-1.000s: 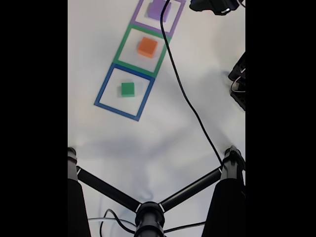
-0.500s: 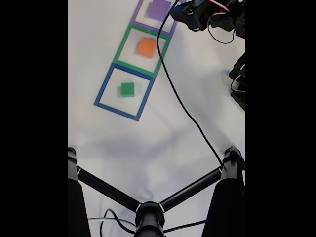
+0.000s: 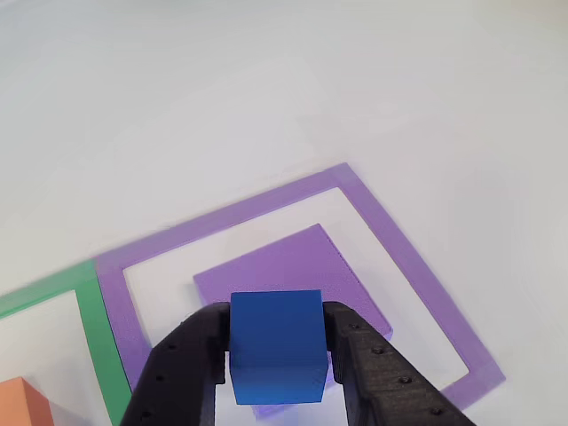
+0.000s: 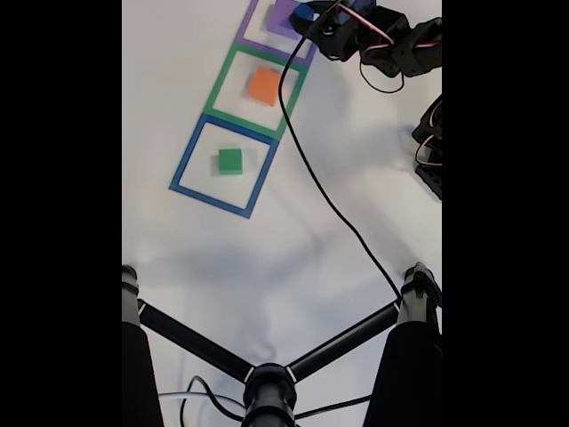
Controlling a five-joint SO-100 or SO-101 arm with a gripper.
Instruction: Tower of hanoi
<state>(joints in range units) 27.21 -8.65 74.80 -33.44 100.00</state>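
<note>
**Me:** Nearest my camera in the other view, the gripper point(image 3: 277, 355) has the blue cube point(image 3: 276, 344) pinched between its two black fingers point(image 3: 368, 373), one pressed on each side face. I judge I'm mid-carry with the smallest block.

**Partner:** Where's it hanging?

**Me:** Over the near part of the purple slab point(image 3: 293, 275), which lies inside the purple tape outline point(image 3: 404, 257). I can't tell whether the cube touches the slab.

**Partner:** And the rest?

**Me:** In the fixed view the green block point(image 4: 230, 160) sits in the blue tape outline point(image 4: 191, 151), nearest the bench's lower edge. The orange block point(image 4: 264, 85) sits in the green tape outline point(image 4: 218, 84), farther up. The slab is at the top edge under the gripper.

**Partner:** Next?

**Me:** I think it calls for centring the cube and lowering before I let the fingers part.
</note>
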